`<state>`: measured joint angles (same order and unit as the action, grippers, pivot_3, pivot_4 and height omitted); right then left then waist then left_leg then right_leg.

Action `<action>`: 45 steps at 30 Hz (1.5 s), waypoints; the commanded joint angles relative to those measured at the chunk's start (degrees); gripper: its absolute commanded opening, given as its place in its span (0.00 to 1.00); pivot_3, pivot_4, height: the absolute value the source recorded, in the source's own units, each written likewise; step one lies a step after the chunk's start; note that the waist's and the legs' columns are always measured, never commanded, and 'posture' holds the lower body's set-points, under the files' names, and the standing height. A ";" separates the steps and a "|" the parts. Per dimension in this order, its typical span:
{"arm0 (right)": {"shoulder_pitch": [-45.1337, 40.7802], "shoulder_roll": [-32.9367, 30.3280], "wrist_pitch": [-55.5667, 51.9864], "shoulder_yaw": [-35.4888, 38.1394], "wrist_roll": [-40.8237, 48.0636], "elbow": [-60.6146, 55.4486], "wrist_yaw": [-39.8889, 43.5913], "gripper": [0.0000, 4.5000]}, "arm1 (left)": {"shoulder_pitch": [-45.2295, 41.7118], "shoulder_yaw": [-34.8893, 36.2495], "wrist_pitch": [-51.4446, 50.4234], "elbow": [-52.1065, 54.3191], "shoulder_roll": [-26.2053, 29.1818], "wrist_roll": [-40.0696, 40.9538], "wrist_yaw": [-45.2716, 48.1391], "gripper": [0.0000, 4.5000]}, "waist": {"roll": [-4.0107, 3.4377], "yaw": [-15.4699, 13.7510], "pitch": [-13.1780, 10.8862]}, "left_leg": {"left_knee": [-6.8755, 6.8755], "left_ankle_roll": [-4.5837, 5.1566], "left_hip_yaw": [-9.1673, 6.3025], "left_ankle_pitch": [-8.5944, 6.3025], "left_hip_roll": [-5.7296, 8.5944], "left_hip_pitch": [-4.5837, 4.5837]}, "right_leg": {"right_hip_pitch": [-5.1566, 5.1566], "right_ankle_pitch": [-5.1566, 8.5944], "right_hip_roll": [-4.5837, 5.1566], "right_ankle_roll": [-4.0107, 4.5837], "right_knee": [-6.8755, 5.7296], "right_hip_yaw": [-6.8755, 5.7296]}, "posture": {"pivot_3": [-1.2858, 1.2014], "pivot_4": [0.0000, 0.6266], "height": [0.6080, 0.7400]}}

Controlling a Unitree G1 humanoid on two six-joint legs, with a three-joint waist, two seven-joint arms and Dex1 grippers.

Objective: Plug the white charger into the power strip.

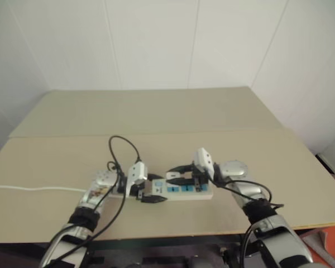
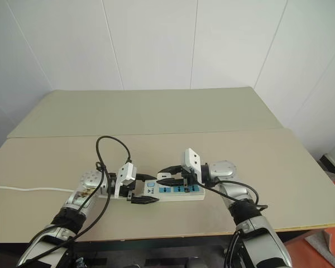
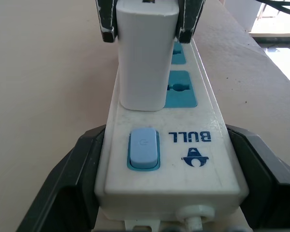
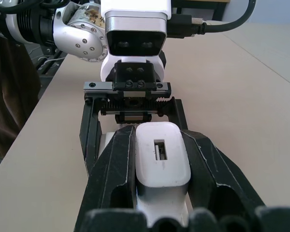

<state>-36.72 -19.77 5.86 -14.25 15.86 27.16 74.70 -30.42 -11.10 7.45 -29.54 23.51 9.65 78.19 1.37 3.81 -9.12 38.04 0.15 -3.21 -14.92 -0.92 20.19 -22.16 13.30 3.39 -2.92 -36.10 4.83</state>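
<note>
So the power strip (image 2: pixel 170 191) is lying flat on the tan surface (image 2: pixel 156 111), running 9 to 3 o'clock, fairly close to the near edge at 6. Its thin white cord (image 2: pixel 22 188) trails off toward 9 and out of frame. Loads of open room behind it toward 12, and bare surface past both ends too.

The white charger (image 3: pixel 146 53) is standing upright on the strip, its base down on the blue socket panel nearest the switch (image 3: pixel 143 148). 2 more blue panels sit beyond it with nothing in them. Can't tell whether it's pushed fully home or just resting there.

Left gripper (image 2: pixel 139 196) comes in from 9 o'clock, and its jaws are clamped on the switch end of the strip, 1 black finger (image 3: pixel 67 183) down each long side. Right gripper (image 4: pixel 162 179) comes in from 3 o'clock, jaws squeezed onto the charger, a finger flat against each side. The 2 grippers point at each other, nearly nose to nose over the strip.
</note>
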 commanded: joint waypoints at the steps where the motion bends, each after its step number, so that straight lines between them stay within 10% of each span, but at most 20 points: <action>1: 2.52 -0.64 -1.97 -4.02 -5.73 4.12 0.20 0.27 | 2.11 -1.78 -0.18 1.05 1.17 -1.33 0.89 0.73 | -0.02 0.15 0.03 | -0.01 0.00 0.00 0.00 0.00 0.00 | 0.00 0.00 0.00 0.00 0.00 0.00 | 0.52 0.24 1.00; 11: 2.58 -0.56 -3.40 -4.48 -5.77 4.07 0.52 0.27 | 2.65 -1.66 -0.62 1.74 1.60 -1.22 0.60 0.73 | -0.02 0.28 0.13 | -0.13 0.00 0.01 0.00 -0.01 -0.04 | -0.01 0.03 -0.01 0.04 0.02 0.02 | 0.52 0.24 1.00; 20: 2.40 -0.47 -8.19 -3.64 -5.60 1.40 0.57 0.93 | 2.17 -1.99 -0.58 1.26 1.55 -0.96 0.59 0.73 | 0.02 0.18 0.14 | -0.15 0.00 0.01 0.00 -0.01 0.01 | -0.07 0.04 -0.01 0.05 0.03 0.03 | 0.52 0.24 1.00; 26: 2.60 -0.87 -8.77 -2.23 -5.12 -0.68 -0.23 0.93 | 1.63 -2.14 -0.11 0.42 0.82 -1.08 -0.08 0.73 | 0.02 0.08 0.13 | -0.15 0.00 0.01 0.00 -0.01 0.03 | -0.08 0.05 -0.01 0.04 0.04 0.02 | 0.52 0.24 1.00; 30: 2.05 -1.38 -8.94 -0.48 -4.45 -1.81 -0.72 0.94 | 0.34 -0.83 -2.61 1.66 0.39 0.90 0.01 1.00 | 0.01 0.01 0.12 | -0.15 -0.01 0.01 0.00 0.01 0.06 | -0.09 0.16 0.01 -0.15 0.05 0.03 | 0.52 0.24 1.00; 45: 4.01 -9.78 -12.37 7.83 1.59 -16.41 -1.40 0.94 | 1.95 5.02 -9.89 18.87 8.41 9.89 3.50 1.00 | -0.05 -0.88 -0.47 | -0.13 -0.18 -0.02 0.11 0.04 1.36 | -1.48 -0.04 0.06 0.06 -0.10 0.03 | 0.52 0.24 1.00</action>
<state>-32.76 -28.40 -5.68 -9.08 15.00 15.08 73.43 -28.62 -7.59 -1.54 -13.86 31.26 17.42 81.05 1.33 2.93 -9.59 37.92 -0.07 -3.21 -14.78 -0.86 21.78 -23.89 13.25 3.46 -2.86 -36.26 4.88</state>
